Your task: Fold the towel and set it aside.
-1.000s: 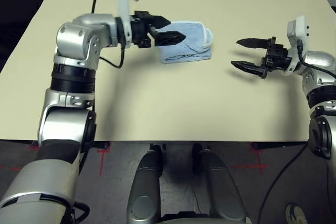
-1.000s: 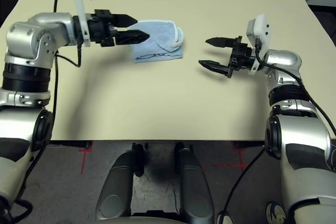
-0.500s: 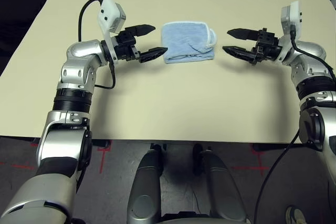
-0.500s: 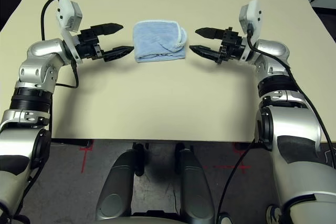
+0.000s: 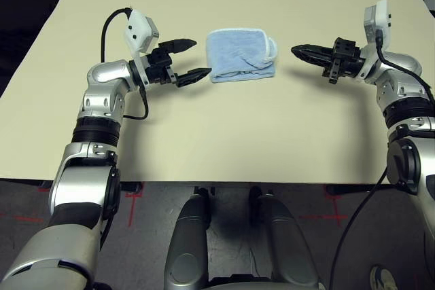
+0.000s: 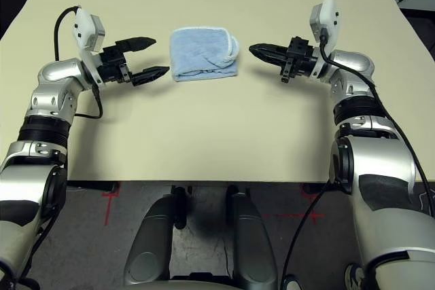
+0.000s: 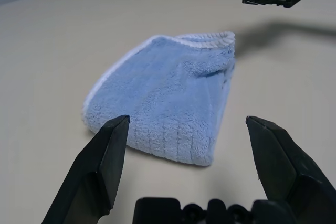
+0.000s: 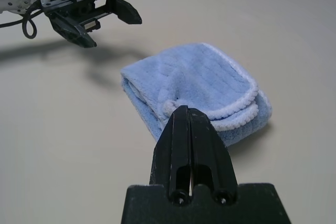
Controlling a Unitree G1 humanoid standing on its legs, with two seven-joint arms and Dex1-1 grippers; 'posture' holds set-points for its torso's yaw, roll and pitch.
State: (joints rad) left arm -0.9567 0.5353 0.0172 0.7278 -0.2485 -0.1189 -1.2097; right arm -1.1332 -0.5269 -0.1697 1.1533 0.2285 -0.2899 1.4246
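The light-blue towel (image 5: 240,55) with white stitched edging lies folded on the beige table (image 5: 217,134), between my two grippers. My left gripper (image 5: 193,60) hovers just left of it, open, with nothing between its fingers. In the left wrist view the towel (image 7: 168,98) sits a short way beyond the spread fingers (image 7: 100,166). My right gripper (image 5: 298,50) points at the towel's right end from a small gap away, shut and empty. In the right wrist view its closed fingers (image 8: 189,145) aim at the towel (image 8: 194,87), apart from it.
The table stretches far to the back and the front around the towel. Its front edge (image 5: 217,181) runs just above my body; dark floor (image 5: 20,11) lies past the left edge.
My right gripper has shut from wide open and moved up beside the towel. My left gripper has pulled back off the towel to its left, staying open.
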